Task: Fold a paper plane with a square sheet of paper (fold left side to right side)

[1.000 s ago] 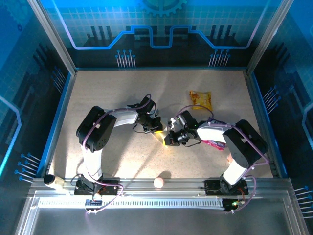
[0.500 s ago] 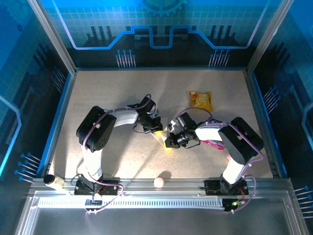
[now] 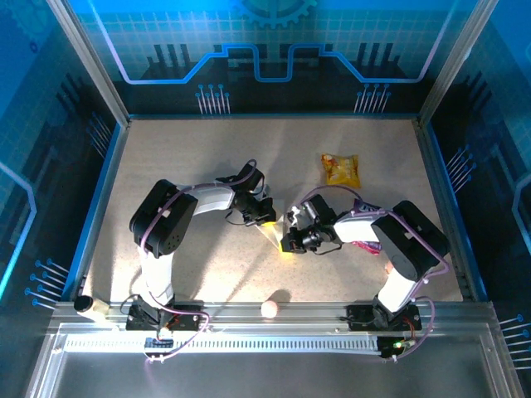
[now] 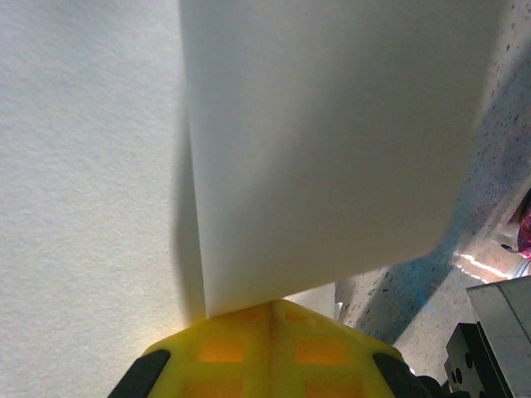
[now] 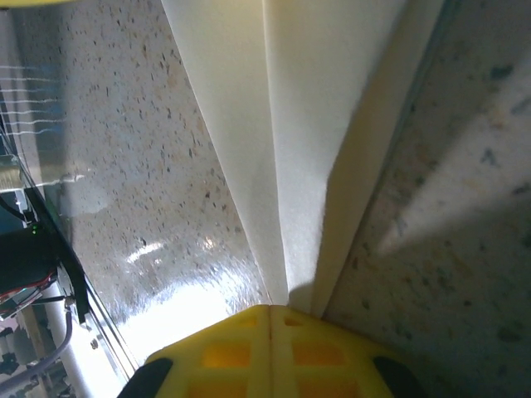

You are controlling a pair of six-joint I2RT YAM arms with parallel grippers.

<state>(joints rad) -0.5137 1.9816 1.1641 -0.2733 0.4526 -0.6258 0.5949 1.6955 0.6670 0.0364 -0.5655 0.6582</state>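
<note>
Both end effectors were closed on the sheet of paper [image 4: 332,141] near the middle of the bench [image 3: 182,166]. The left end effector [image 4: 270,310] pinched an edge beneath a raised flap, and the right end effector [image 5: 267,310] clamped a narrow, creased, layered end. The left-to-right fold seemed in hand — only partly made. Next, by my judgement, the left side needed carrying across to meet the right, edges aligned, before the crease was pressed flat.
</note>
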